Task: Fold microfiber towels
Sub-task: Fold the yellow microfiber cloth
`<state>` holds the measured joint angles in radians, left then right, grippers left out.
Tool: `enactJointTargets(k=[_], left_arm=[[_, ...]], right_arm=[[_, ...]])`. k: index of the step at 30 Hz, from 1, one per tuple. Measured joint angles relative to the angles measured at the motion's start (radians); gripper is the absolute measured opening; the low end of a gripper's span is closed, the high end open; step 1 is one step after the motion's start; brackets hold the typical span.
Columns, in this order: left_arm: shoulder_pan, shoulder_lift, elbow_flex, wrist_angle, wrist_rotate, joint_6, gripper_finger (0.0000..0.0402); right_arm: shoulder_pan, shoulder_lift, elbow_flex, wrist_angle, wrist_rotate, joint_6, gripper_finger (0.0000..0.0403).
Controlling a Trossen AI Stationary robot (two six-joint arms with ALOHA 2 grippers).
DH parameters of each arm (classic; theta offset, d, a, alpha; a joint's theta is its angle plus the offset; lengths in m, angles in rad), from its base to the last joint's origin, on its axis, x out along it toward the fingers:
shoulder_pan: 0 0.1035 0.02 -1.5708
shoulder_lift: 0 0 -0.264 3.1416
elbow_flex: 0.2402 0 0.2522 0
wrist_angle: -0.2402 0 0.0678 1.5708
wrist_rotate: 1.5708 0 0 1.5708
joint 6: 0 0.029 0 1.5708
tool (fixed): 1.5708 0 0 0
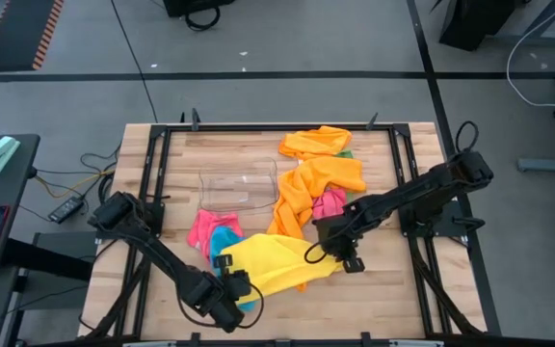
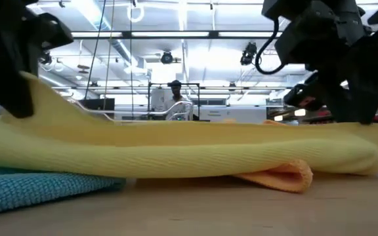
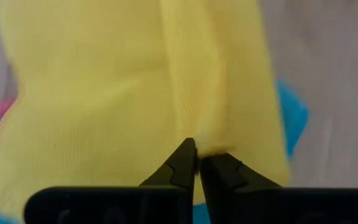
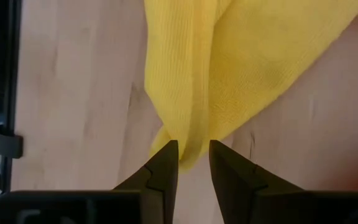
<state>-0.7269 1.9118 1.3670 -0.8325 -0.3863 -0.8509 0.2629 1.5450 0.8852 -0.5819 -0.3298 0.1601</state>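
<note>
Wooden table (image 1: 374,289), yellow towel (image 1: 273,260) between left pincer (image 1: 227,280), clamped on it, and right pincer (image 1: 340,258), jaws parted around its corner.

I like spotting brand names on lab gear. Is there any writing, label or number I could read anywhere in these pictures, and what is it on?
None can be read.
Yellow towel, orange towels, clear plastic bin: plain, no print.
Both arms and the wooden table: no markings visible.
Lit signs in the room behind, low view: too blurred to read.

Bright, even overhead strip lights (image 2: 195,34) glare in the low view; both wrist views look softly blurred.
</note>
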Motion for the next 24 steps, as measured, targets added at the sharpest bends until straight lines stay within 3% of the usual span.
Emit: enactJointTargets(k=[10, 17, 24], left_arm=[[0.012, 0.000, 0.000, -0.128, -0.057, -0.107, 0.0043], [0.013, 0.000, 0.000, -0.130, -0.062, -0.068, 0.0094], [0.024, 0.000, 0.000, -0.121, -0.133, -0.033, 0.0141]], right_arm=[[0.002, -0.083, 0.000, -0.011, 0.003, 0.003, 0.0097], [0.002, -0.110, 0.000, -0.008, 0.008, 0.015, 0.0097], [0.002, -0.105, 0.000, -0.002, 0.031, 0.016, 0.0096]])
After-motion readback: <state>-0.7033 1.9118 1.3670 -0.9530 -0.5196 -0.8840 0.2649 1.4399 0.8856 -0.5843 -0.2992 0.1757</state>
